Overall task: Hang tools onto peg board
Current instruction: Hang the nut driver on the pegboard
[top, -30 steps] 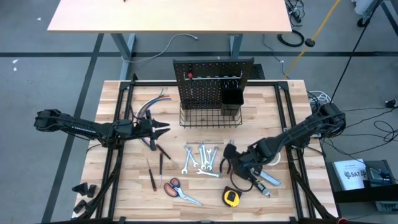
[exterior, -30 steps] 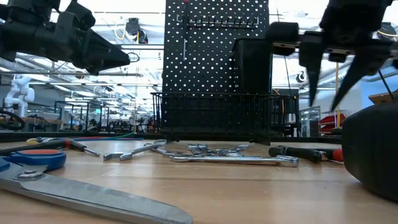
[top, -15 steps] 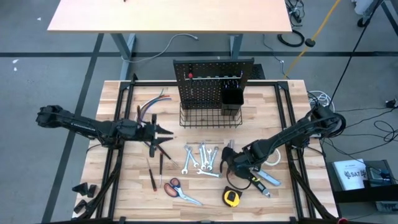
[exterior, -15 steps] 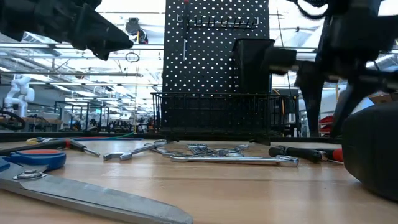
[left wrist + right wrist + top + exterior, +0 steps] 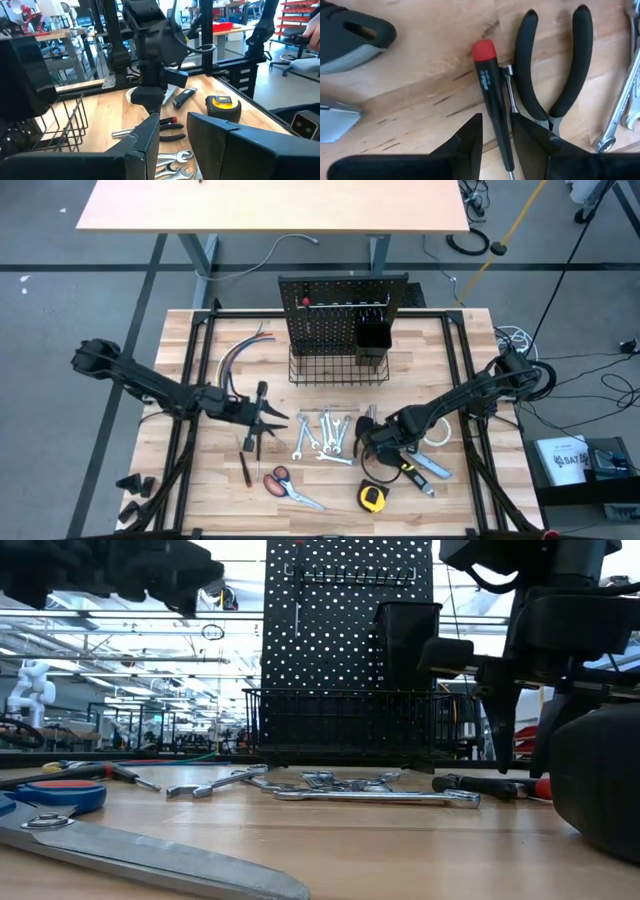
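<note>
We see high view straight down on whole table point(image 5: 200, 480). Low view sits at tabletop height, faces peg board point(image 5: 345, 640) level, scissors point(image 5: 120, 840) close ahead. Left wrist view looks forward across wrenches point(image 5: 175, 162). Right wrist view looks down, very near screwdriver point(image 5: 492, 100) between right gripper point(image 5: 496, 135) fingers. High and low views share wrenches.

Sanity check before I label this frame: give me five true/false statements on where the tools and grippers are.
1. The right gripper straddles the red-capped screwdriver. True.
2. The tape measure sits in the wire basket. False: it lies on the table's front edge.
3. The pliers lie beside that screwdriver. True.
4. The scissors hang on the peg board. False: they lie on the table.
5. The left gripper holds a wrench. False: nothing is between its fingers.
</note>
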